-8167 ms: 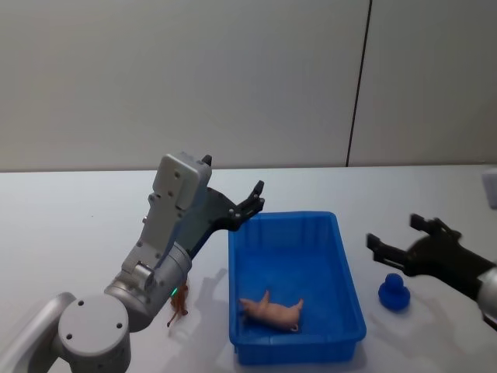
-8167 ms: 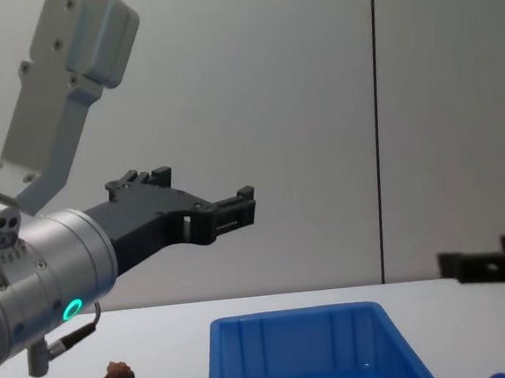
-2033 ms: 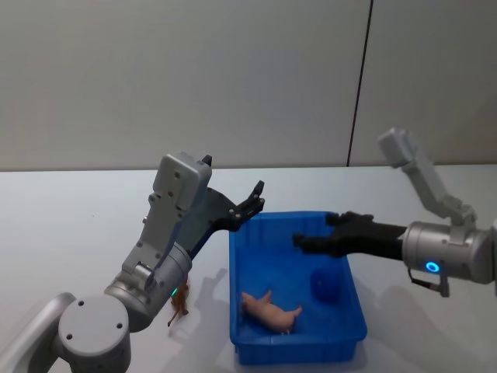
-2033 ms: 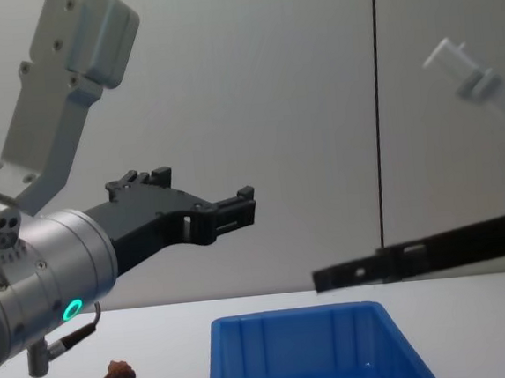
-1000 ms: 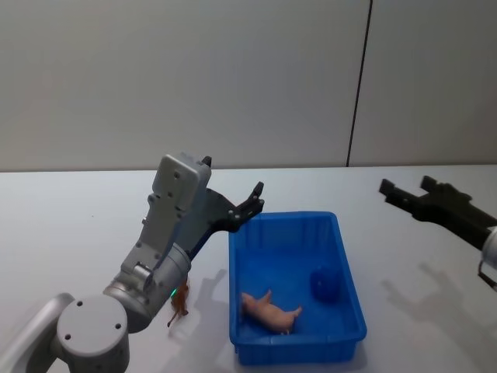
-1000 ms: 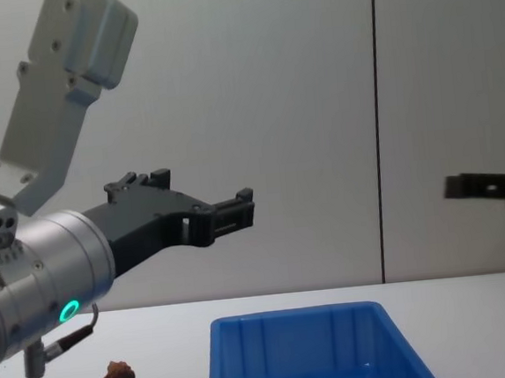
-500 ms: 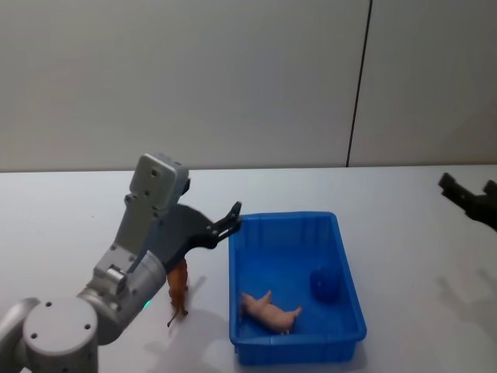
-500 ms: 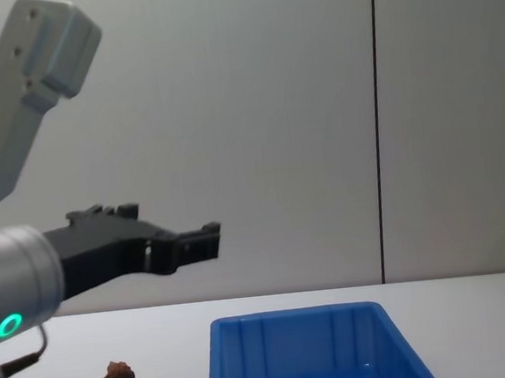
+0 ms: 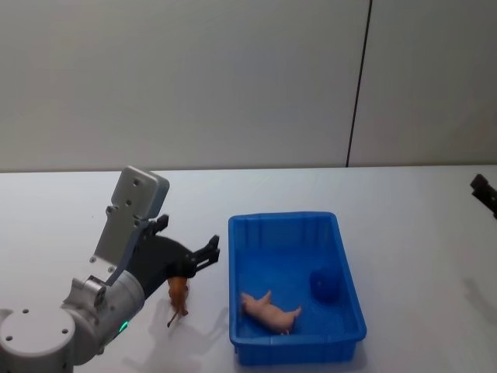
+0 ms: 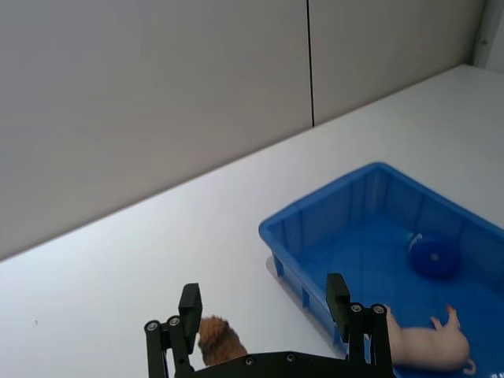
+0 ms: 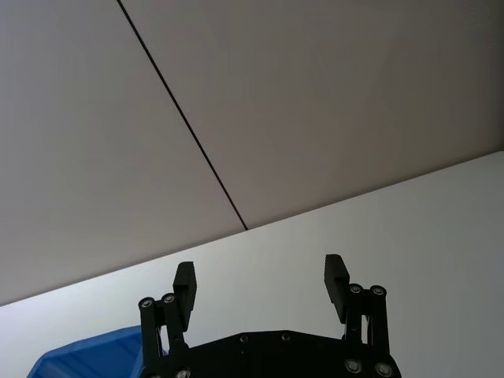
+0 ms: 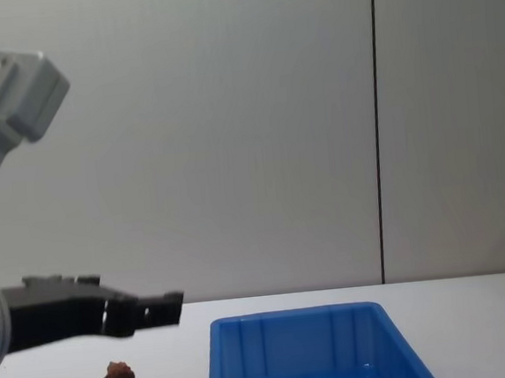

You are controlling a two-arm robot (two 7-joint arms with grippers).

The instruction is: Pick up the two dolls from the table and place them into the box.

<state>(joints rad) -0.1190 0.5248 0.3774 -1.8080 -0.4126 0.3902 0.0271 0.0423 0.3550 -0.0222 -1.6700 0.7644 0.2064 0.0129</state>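
Head view: pink doll (image 9: 269, 311) lies on its side inside the box (image 9: 283, 218), toward its 6 o'clock end. A dark blue lump (image 9: 324, 284) sits at the doll's 2 o'clock. Brown doll (image 9: 178, 294) stands on the table (image 9: 404, 233), just outside the box at 9 o'clock.

Left wrist view settles the left gripper (image 10: 264, 293): fingers spread wide, brown doll low beside one. Right gripper (image 11: 260, 272) also spread, out at the table's 3 o'clock edge.

Versus half a second ago: left gripper is lower, off the box's 11 o'clock corner and over the brown doll. Right gripper is farther out.
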